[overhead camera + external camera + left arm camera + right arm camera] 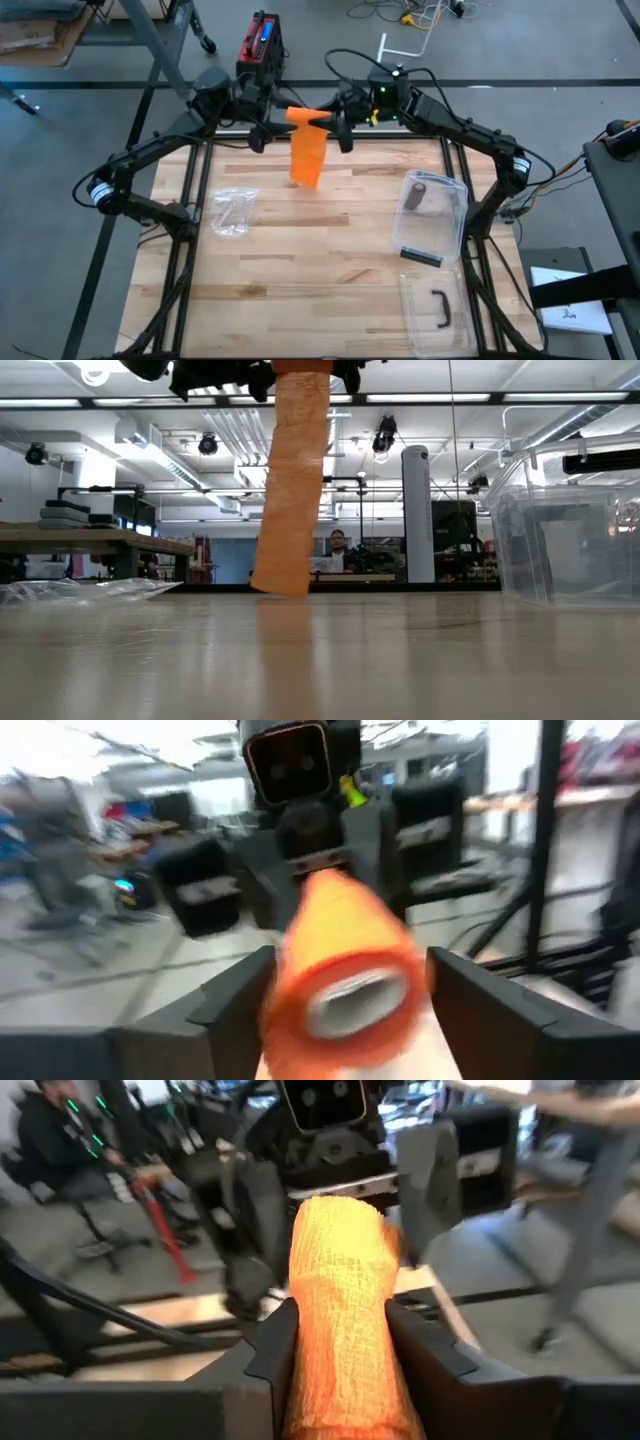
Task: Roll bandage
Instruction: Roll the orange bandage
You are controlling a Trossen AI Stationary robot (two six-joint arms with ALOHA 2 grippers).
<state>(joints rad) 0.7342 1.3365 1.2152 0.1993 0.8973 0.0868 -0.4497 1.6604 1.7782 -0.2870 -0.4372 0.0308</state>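
An orange bandage roll [305, 115] hangs in the air over the table's far edge, between my two grippers, which face each other. Its loose strip [292, 480] hangs straight down, and the lower end [280, 582] reaches about table height. My right gripper [338, 1330] is shut on the roll. My left gripper [350, 975] is open. Its fingers stand on either side of the roll's other end, where the pale core [350, 1005] shows. My right gripper pinches the roll's rounded sides [300, 1320] between its two fingers. The fingers come level from the table's right and lie along the roll. The roll is lifted clear and about level, with the unrolled strip hanging slack below it.
A clear plastic bag [232, 210] lies on the table's left half. On the right stands a clear plastic box [432, 215] with a dark item inside. Its lid [435, 310] lies nearer the front edge. A small black bar [420, 257] lies between them.
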